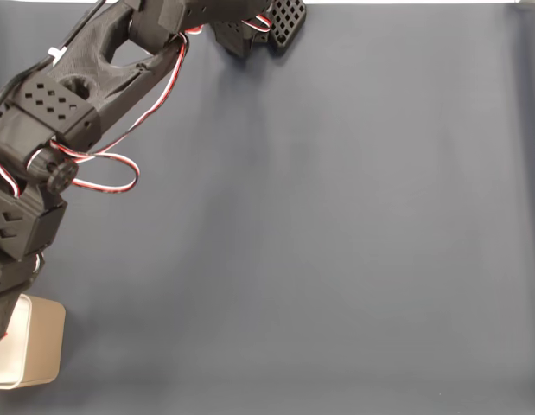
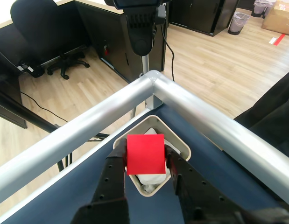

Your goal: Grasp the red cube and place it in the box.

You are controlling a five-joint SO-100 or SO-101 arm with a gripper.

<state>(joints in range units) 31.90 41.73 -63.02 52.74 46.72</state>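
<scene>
**Cube held over the box, release pending**

In the wrist view the gripper (image 2: 145, 163) is clamped on the red cube (image 2: 145, 154), one black finger (image 2: 115, 169) against each side face, directly above the box (image 2: 180, 145). The box sits at a corner of the table (image 2: 65, 200), just inside the metal rail (image 2: 88, 122); in the fixed view the box (image 1: 35, 346) lies at the bottom-left corner under the arm (image 1: 68, 112). This looks like the placing step: the next move calls for opening the jaws. The cube is bright red, matte and flat-faced, smaller than the box's white interior.
</scene>
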